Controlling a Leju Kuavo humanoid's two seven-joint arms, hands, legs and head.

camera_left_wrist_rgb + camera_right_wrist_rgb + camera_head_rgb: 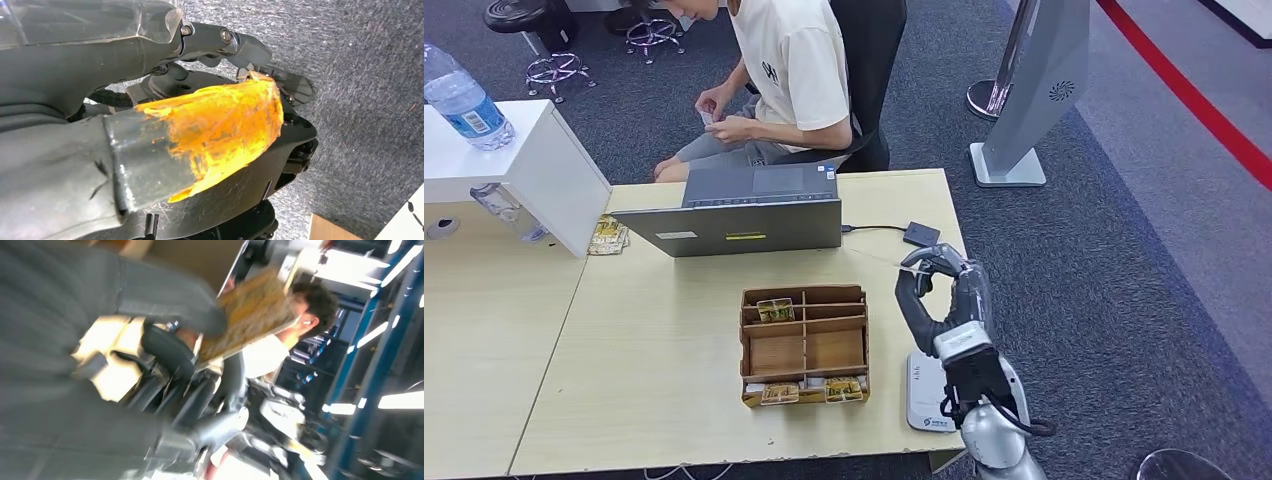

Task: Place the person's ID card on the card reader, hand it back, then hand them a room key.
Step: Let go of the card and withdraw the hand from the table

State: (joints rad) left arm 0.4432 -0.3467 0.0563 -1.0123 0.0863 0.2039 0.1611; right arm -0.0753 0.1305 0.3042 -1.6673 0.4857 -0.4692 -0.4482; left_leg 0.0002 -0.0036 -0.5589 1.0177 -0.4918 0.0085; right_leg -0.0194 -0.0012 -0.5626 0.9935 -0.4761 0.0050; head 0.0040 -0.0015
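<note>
Pale wood makes up the tabletop point(664, 400), which runs across the lower half of the head view. At its far left a white box point(514, 165) carries a water bottle point(464, 100) standing on top. Just right of that box, an open grey laptop point(749, 210) stands at the far edge, and behind it a person point(789, 80) sits in a dark chair, holding a small card point(707, 118) in both hands, close to the body. Nearer the robot, a wooden organiser point(804, 345) with compartments holds several yellowish room key cards point(776, 311). Right of it, a white card reader point(927, 395) lies flat at the near edge. Above the reader the right hand point(939, 290) is raised, pinching a card point(252, 315) between thumb and fingers. By the floor, the left hand point(150, 125) hangs with fingers open, holding nothing.
</note>
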